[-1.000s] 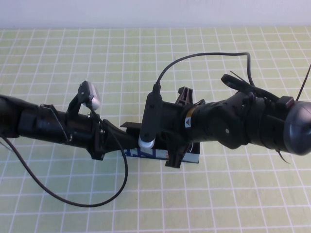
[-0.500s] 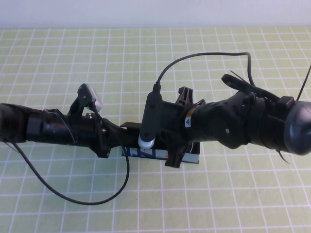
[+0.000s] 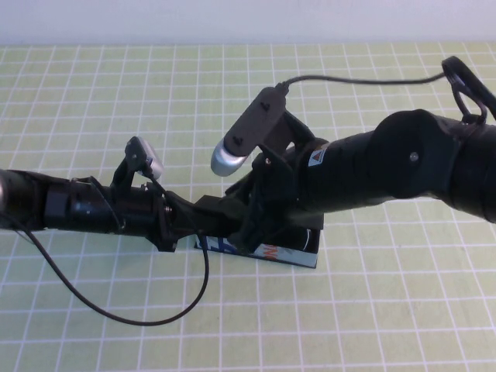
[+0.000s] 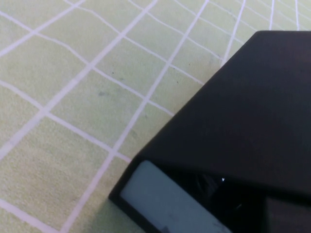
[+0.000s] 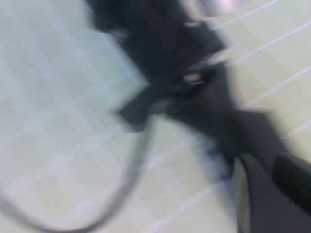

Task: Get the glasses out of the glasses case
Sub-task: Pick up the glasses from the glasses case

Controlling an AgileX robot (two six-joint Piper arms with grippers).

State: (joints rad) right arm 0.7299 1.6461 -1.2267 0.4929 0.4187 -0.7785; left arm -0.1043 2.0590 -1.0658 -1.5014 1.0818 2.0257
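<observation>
The glasses case (image 3: pixel 301 242) lies on the mat near the middle, mostly hidden under both arms; its pale front side (image 3: pixel 267 253) with blue and orange-red print faces me. My left gripper (image 3: pixel 213 219) reaches in from the left and sits at the case's left end. My right gripper (image 3: pixel 256 229) comes from the right and points down over the case's left half, wrist raised. In the left wrist view the case (image 4: pixel 243 107) fills the lower right of the frame, a dark gap showing under its black top. The glasses are hidden.
The table is a green mat with a white grid (image 3: pixel 116 93). The left arm's black cable (image 3: pixel 139 319) loops over the mat in front of the arm. The right wrist view is blurred and shows the left arm (image 5: pixel 194 73) and that cable (image 5: pixel 131 194).
My right wrist has swung up and tilted, its camera rising away from the case. The left arm has moved slightly right towards the case's left end.
</observation>
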